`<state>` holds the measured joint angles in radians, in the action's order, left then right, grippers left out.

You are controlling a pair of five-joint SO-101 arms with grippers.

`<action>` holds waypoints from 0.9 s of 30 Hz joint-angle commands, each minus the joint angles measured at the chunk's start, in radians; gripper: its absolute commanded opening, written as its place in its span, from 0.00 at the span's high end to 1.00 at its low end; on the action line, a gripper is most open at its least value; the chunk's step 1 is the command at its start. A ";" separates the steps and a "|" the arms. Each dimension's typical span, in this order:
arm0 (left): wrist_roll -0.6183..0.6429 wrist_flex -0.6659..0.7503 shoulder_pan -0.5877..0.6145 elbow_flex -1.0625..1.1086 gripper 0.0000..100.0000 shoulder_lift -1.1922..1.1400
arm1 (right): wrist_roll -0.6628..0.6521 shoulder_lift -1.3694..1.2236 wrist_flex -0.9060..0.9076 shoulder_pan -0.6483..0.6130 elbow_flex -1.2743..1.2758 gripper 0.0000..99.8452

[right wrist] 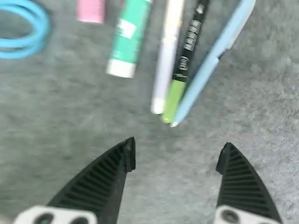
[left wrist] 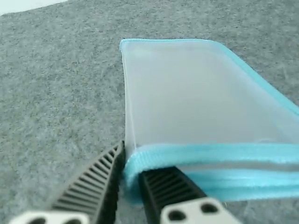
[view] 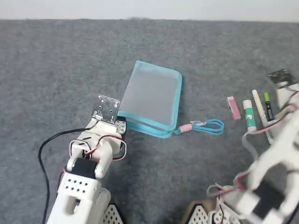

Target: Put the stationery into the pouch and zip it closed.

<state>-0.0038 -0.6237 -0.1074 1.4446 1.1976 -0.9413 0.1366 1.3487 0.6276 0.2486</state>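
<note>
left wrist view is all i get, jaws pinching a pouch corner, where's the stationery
Observer: All of it is outside the pouch. It lies in a row on the grey mat, past the pouch end farthest from the left jaws: pink eraser, green glue stick, white pen, black marker, light blue pen.
Operator: right arm?
Observer: The right arm's jaws stand open, just short of the pen tips, holding nothing.
Operator: any pull on the pouch
Observer: A pink tab sits at the corner nearest the stationery, with a blue loop clipped to it.
</note>
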 commanded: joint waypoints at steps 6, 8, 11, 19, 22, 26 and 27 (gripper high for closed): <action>0.014 -0.006 0.005 -0.016 0.99 0.018 | -0.014 -0.504 -0.010 0.088 -0.436 0.74; 0.012 -0.006 0.005 -0.016 0.99 0.018 | 0.040 -0.578 -0.013 0.087 -0.483 0.74; 0.012 -0.006 0.005 -0.016 0.99 0.018 | 0.115 -0.659 -0.012 0.084 -0.551 0.74; 0.012 -0.006 0.005 -0.016 0.99 0.018 | 0.209 -0.731 -0.022 0.058 -0.575 0.74; 0.012 -0.006 0.005 -0.016 0.99 0.018 | 0.242 -0.731 -0.018 0.059 -0.575 0.77; 0.014 -0.006 0.005 -0.016 0.99 0.018 | 0.249 -0.731 -0.016 0.061 -0.574 0.90; 0.014 -0.006 0.005 -0.016 0.99 0.018 | 0.249 -0.731 -0.015 0.061 -0.574 0.93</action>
<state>-0.0038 -0.6237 -0.1074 1.4446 1.1976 -0.7066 -0.6183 1.3395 0.7012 -0.2777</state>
